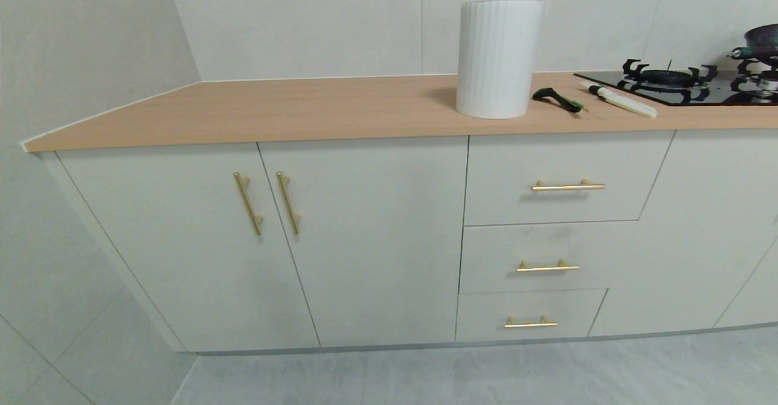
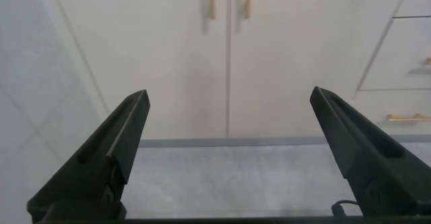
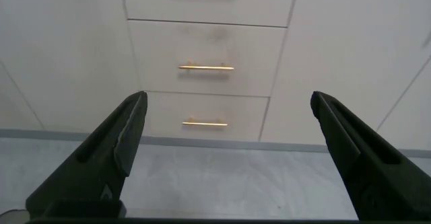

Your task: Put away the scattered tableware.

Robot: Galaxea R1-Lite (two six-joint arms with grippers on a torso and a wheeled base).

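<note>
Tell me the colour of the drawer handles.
Gold, with a metallic sheen. The drawer handles show best in the head view.

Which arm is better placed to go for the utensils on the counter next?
Right, probably. The right gripper faces the drawers, and the peeler and white knife lie on the counter above those drawers. The left gripper faces the double doors farther left. Both are open.

A kitchen: wood countertop, black gas hob, pale cabinets and brass-handled drawers.
</note>
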